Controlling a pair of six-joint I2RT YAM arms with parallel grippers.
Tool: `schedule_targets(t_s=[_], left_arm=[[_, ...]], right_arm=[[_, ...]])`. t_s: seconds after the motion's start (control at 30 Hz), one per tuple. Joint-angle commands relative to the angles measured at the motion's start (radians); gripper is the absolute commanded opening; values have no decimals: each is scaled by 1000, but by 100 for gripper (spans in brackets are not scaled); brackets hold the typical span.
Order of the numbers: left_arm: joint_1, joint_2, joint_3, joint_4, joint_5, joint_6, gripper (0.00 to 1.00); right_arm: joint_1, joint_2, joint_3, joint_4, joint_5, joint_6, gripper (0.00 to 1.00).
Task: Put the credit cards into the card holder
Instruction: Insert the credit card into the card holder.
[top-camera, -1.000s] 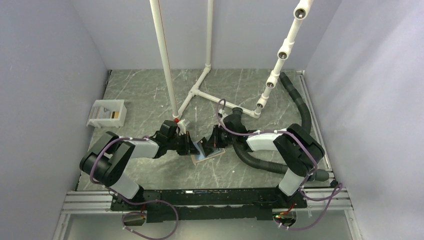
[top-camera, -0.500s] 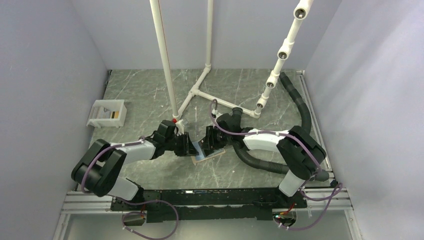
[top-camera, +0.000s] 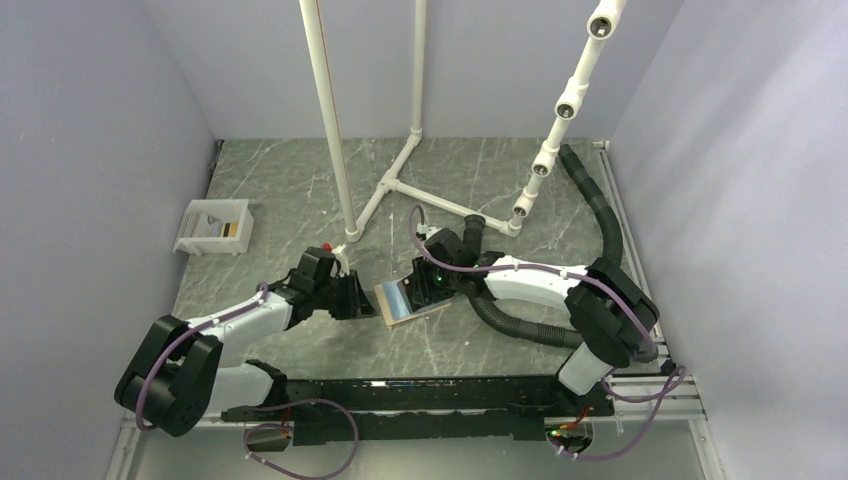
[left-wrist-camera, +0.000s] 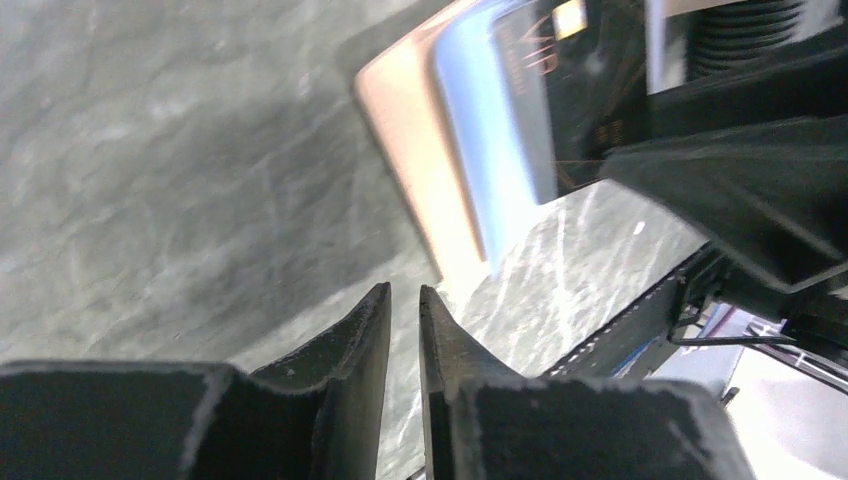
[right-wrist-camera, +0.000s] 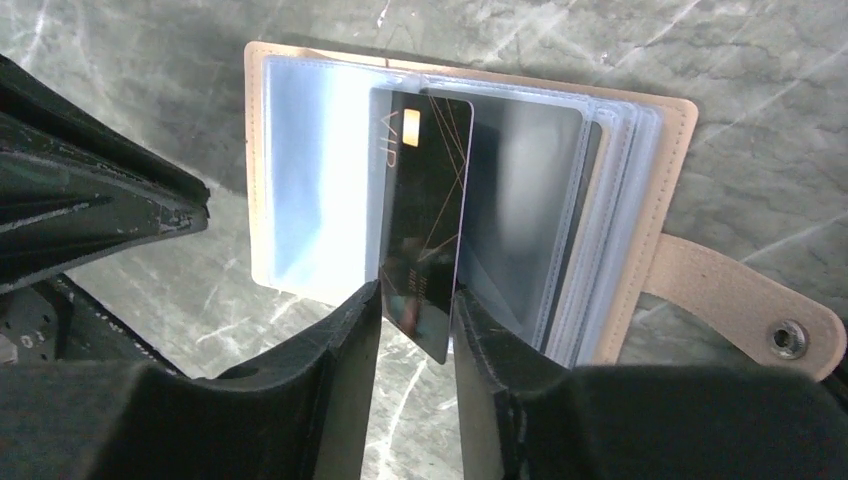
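Card holder (right-wrist-camera: 640, 180) lying open on bench | right gripper (right-wrist-camera: 415, 330) jaws open around credit card (right-wrist-camera: 425, 230) over pockets | left gripper (left-wrist-camera: 403, 330) jaws narrow, empty, beside holder | risk: unpinned holder sliding, card missing pocket.

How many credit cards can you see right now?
1: a black credit card between the right gripper jaws, over the open card holder. Others may be hidden in its sleeves.

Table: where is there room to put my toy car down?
The bare table between the white tray and the white pipe frame is free, as is the strip right of the black hose. The middle is crowded: both grippers meet at the card holder.
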Motion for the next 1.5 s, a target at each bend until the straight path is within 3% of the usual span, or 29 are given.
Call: schedule_targets(t_s=[0.0, 0.13, 0.33, 0.47, 0.57, 0.7, 0.83, 1.2, 1.47], left_arm=[[17, -20, -36, -19, -24, -4, 22], [17, 30, -39, 30, 6, -5, 21], [17, 157, -43, 152, 53, -23, 15], [18, 178, -42, 177, 60, -31, 13], [17, 156, -42, 154, 45, -20, 13], [18, 127, -36, 108, 22, 2, 13], [17, 129, -39, 110, 18, 6, 13], [17, 194, -34, 152, 26, -2, 16], [17, 251, -7, 187, 35, -1, 17]], right_arm=[[1, -24, 8, -49, 53, -32, 30], [1, 2, 8, -27, 43, -24, 9], [1, 86, -20, 73, -50, 30, 0], [2, 115, -41, 136, -126, 100, 0], [-3, 111, -26, 96, -127, 91, 10], [-3, 72, 18, -20, -55, 26, 32], [-2, 41, 54, -76, -13, -47, 41], [-2, 91, 149, -95, 35, -134, 43], [-2, 162, 137, -10, -68, -187, 46]])
